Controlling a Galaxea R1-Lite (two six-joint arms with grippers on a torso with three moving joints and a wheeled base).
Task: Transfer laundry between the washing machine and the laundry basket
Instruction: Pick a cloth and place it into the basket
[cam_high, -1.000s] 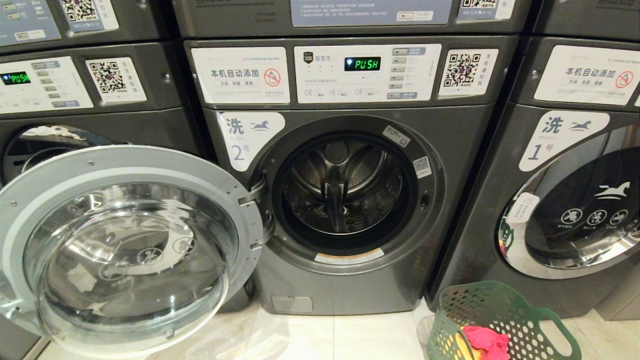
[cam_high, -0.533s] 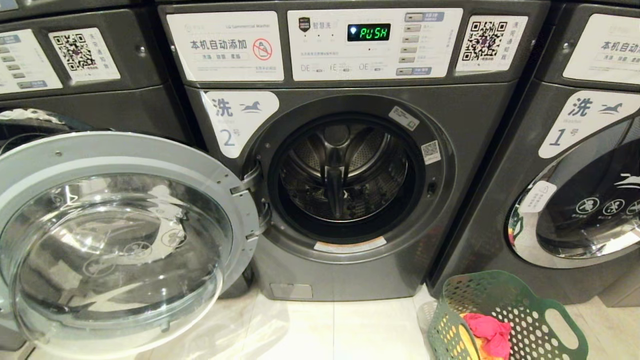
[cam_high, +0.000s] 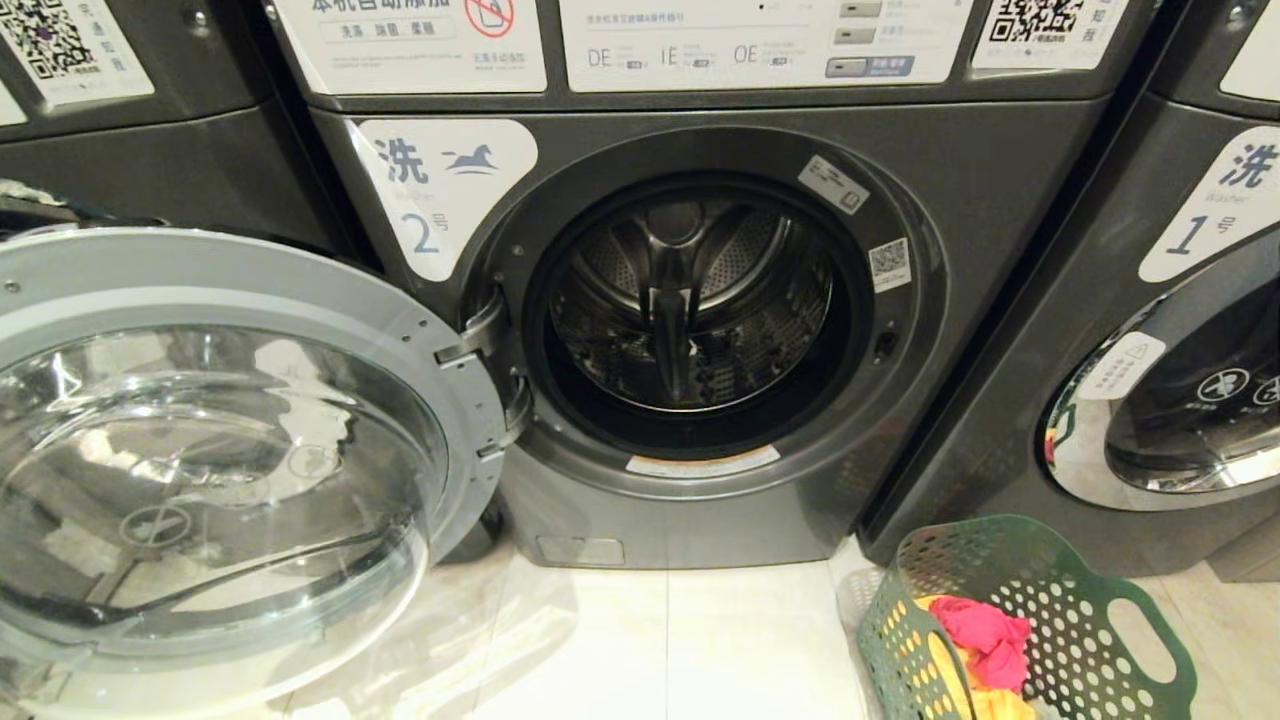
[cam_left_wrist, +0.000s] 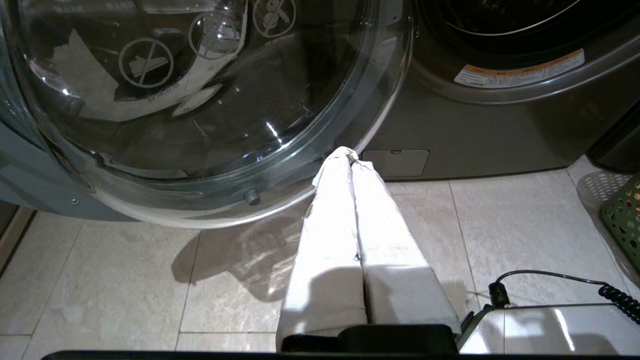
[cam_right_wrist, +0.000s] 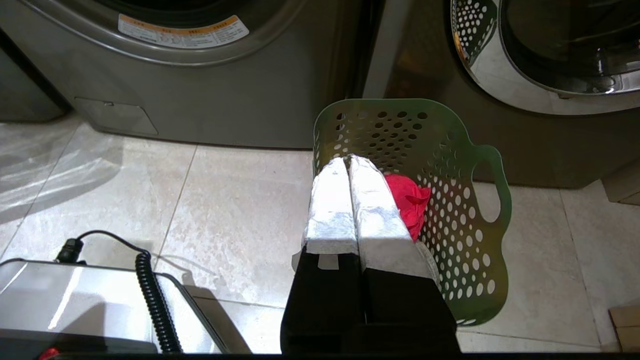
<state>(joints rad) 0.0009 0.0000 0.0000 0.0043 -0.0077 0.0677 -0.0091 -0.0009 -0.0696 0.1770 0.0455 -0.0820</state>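
Whole scene shifted upward in head view since earlier frame: camera dipped, objects unmoved. Left claw (cam_left_wrist: 350, 152) clenched, empty, near open door's (cam_high: 230, 440) lower rim. Right claw (cam_right_wrist: 347, 160) clenched, empty, above laundry basket (cam_right_wrist: 450, 150) holding pink-red laundry (cam_right_wrist: 410, 200). Washing machine (cam_high: 690, 310) drum open, basket at its right.

Open-doored washing machine (cam_high: 700, 330); pink and yellow laundry (cam_high: 985, 635) in green laundry basket (cam_high: 1060, 620).

Left gripper (cam_left_wrist: 350, 152) closed, white-wrapped fingers (cam_left_wrist: 330, 240) pressed together along their whole length, tips meeting, holding nothing. Right gripper (cam_right_wrist: 346, 160) likewise closed, silver-wrapped fingers (cam_right_wrist: 375, 215) touching side by side above black bases, empty. Both seen only through the wrist cameras, pointing forward and down; neither arm visible from the head camera
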